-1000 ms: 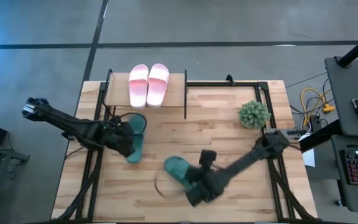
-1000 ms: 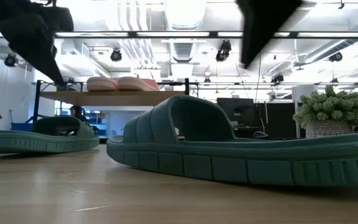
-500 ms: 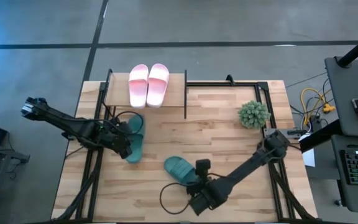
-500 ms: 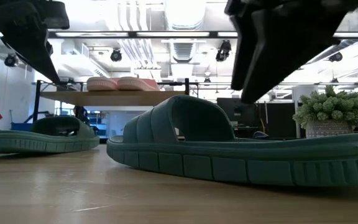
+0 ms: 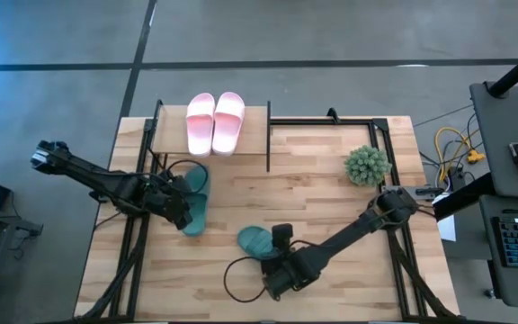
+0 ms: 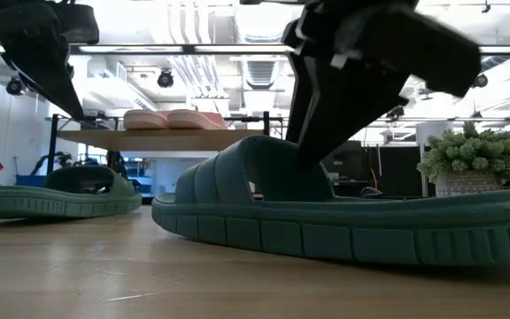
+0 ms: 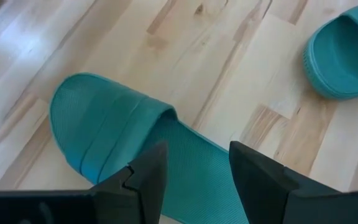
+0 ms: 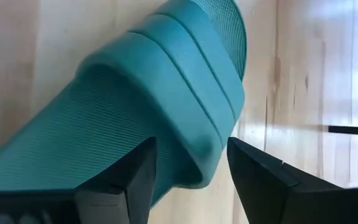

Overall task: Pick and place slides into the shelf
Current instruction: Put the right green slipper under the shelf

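Even, bright light falls on the bench (image 5: 331,207) from overhead, and shadows under the arms are short and soft. A blue glow tints the floor off the bench's far left corner. At bench height the ceiling lamps (image 6: 317,75) blaze white, leaving the arms as near-black silhouettes, and the near green slide (image 6: 343,208) looms large and slightly soft. In the right wrist view the other wood surface is washed out by glare beside the slide (image 8: 135,112).
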`<state>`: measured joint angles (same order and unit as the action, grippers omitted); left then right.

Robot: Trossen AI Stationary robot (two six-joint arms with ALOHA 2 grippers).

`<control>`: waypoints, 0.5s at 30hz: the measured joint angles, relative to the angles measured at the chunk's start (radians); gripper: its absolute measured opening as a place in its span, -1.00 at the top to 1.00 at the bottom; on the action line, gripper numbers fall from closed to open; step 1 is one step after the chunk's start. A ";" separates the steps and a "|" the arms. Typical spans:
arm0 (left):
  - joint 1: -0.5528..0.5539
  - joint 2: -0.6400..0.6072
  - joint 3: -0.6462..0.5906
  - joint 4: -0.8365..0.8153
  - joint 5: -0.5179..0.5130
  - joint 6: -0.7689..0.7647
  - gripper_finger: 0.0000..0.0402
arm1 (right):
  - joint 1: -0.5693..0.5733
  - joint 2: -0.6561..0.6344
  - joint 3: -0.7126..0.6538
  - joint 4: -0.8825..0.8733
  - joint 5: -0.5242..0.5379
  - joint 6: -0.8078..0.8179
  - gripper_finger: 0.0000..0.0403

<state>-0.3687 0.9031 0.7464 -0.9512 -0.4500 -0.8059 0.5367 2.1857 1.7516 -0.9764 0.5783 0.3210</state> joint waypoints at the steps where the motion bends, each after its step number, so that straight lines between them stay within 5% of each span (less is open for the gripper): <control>1: 0.000 0.000 0.000 0.000 0.000 0.000 0.21 | -0.005 0.000 -0.005 0.007 0.000 -0.009 0.07; 8: 0.000 -0.002 0.000 0.001 0.000 -0.009 0.21 | -0.045 -0.001 -0.058 0.134 -0.052 -0.111 0.15; 15: 0.000 -0.003 0.000 0.001 0.001 -0.028 0.21 | -0.109 -0.003 -0.067 0.210 -0.053 -0.235 0.54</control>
<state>-0.3687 0.9005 0.7467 -0.9504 -0.4488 -0.8337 0.4277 2.1826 1.6845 -0.7664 0.5250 0.0859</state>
